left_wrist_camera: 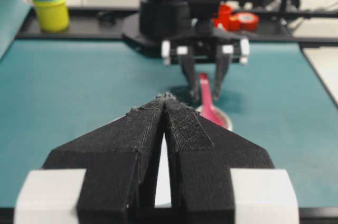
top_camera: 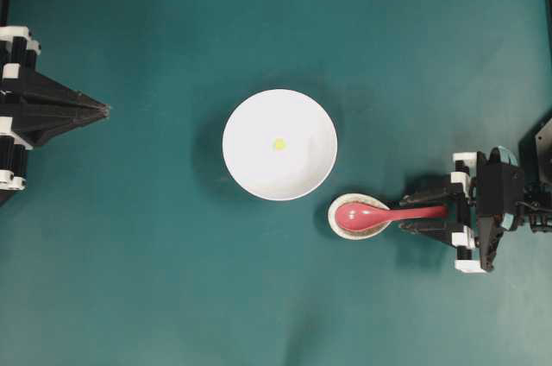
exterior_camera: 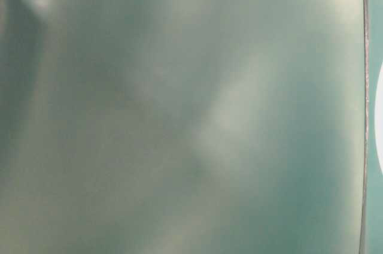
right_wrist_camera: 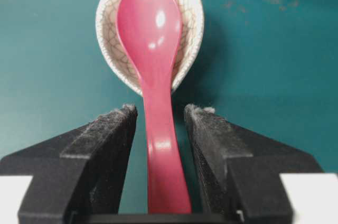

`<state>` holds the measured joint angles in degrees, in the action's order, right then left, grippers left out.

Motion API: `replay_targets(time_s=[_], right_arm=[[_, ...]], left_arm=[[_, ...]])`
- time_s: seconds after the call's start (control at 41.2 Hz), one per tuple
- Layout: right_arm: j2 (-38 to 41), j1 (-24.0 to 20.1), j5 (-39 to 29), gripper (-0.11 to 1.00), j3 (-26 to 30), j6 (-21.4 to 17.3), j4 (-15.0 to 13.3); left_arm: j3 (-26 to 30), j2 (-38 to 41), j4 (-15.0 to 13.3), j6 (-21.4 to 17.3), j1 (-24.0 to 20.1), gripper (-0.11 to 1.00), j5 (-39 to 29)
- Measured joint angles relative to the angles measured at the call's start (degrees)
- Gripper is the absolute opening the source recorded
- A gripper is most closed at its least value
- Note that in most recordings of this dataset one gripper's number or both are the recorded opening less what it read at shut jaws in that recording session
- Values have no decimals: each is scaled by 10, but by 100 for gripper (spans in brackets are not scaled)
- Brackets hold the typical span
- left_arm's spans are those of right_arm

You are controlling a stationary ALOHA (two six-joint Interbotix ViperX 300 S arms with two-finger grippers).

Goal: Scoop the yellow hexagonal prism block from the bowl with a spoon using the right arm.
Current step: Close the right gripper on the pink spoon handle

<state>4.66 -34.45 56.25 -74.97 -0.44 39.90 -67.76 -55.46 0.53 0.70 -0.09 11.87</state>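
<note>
Right hand (right_wrist_camera: pixel 158 115): jaws spread, one black padded finger (right_wrist_camera: pixel 108 139) on each side of the spoon's handle, a gap showing between each pad and the handle in the right wrist view. No grip evident; the handle lies between the fingers untouched as far as can be seen. The handle's end runs out of that view at the bottom.

Spoon (top_camera: pixel 379 213): glossy pink-red, its scoop resting in the small speckled cream spoon rest (top_camera: pixel 341 226), its handle pointing toward the right arm (top_camera: pixel 496 211). The rest sits on the teal desk (top_camera: pixel 155 280), just beside the lower right rim of the bowl.

Bowl (top_camera: pixel 250 167): large, round, plain white, near the middle of the desk. The yellow hexagonal prism block (top_camera: pixel 279 144) lies inside it, roughly at the centre of the floor, well apart from the spoon.

Left hand (left_wrist_camera: pixel 165 100): jaws closed, tips together, holding nothing, at the left edge of the desk and well apart from the bowl.

Hard to make out: the table-level view is a blur of grey-green, with only a sliver of white at its right edge. In the left wrist view the bowl is almost wholly hidden behind the left hand's own fingers. Beyond the desk there, a yellow tub with a blue rim (left_wrist_camera: pixel 49 8) and some red items (left_wrist_camera: pixel 237 19) stand out of focus.
</note>
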Motion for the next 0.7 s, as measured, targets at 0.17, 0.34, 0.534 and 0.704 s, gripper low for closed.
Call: replay_targets(time_s=[0.17, 0.34, 0.534, 0.704], right_arm=[[0, 1, 4, 49, 2, 4, 0], [0, 4, 7, 49, 3, 5, 0], [1, 6, 8, 49, 5, 4, 0], [1, 6, 8, 45, 5, 6, 0]], left_arm=[[0, 0, 1, 0, 0, 0, 0], [0, -1, 0, 0, 0, 0, 0], [0, 0, 1, 0, 0, 0, 0], [0, 0, 1, 0, 0, 0, 0]])
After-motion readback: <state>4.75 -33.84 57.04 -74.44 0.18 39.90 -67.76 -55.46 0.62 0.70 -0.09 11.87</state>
